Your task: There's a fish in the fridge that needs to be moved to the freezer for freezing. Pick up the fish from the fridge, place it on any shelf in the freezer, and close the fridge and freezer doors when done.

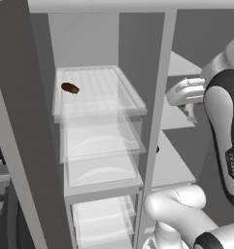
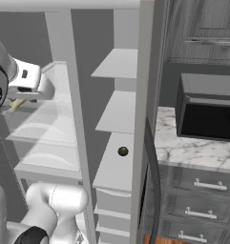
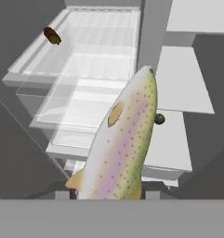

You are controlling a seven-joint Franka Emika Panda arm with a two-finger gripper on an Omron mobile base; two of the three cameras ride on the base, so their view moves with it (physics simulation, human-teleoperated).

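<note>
Now clamped narrow on the fish (image 3: pixel 125 139), gripper (image 1: pixel 190 108) up in front of the open unit, near the divider between fridge (image 1: pixel 96 97) and freezer (image 1: pixel 179 121). Held by the tail end, head pointing away toward the shelves, speckled cream body with a pink stripe in the hand view. Seen from the left base view as a small pale bit under the hand, level with the freezer's upper shelves. Brown lump (image 1: pixel 70 88) lying far left on the fridge's glass shelf (image 1: pixel 123 92). Small dark ball (image 2: pixel 122 151) resting on a lower freezer shelf (image 2: pixel 111 167). Microwave (image 2: pixel 207 107) on the counter to the right.
</note>
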